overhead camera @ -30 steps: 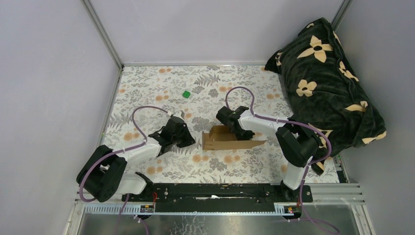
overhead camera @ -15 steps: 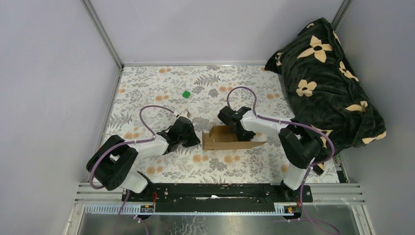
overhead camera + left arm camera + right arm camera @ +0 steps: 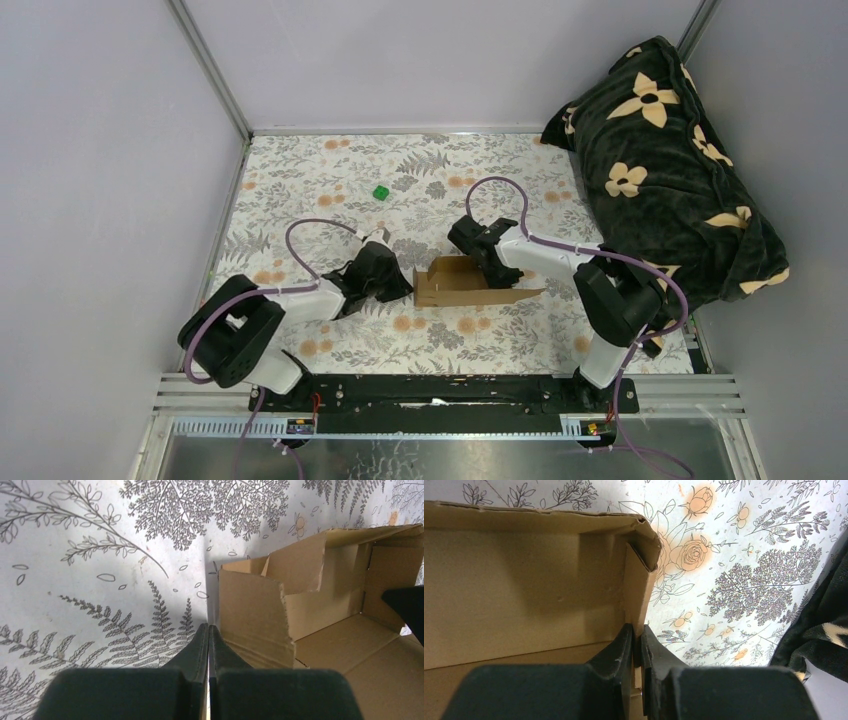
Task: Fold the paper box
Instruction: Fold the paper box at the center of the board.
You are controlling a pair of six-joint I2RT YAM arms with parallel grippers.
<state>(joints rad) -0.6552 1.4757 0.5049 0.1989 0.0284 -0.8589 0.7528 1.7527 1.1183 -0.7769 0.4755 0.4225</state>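
Sitting near the middle of the flowered tablecloth (image 3: 330,175), the paper box (image 3: 468,287) is lying half-formed. Its floor is resting flat on the cloth, its far wall and left end are standing up, and one long flap is spreading out flat toward the right. The right gripper (image 3: 490,272) is reaching in from the right and pinching one of the upright cardboard walls, its two fingers closing on the thin edge from either side. In the wrist view that wall is meeting a folded corner just above the fingertips. The left gripper (image 3: 402,289) is lying low over the cloth just beside the box's left end. Its fingers are pressing flat together with nothing between them, the tips pointing along the outside of the ragged-edged end flap. I cannot tell whether they are touching the cardboard. A tiny green cube (image 3: 381,192) is sitting well apart from the box, toward the far side. A dark blanket (image 3: 665,150) with pale flowers is heaping up at the right edge of the table.
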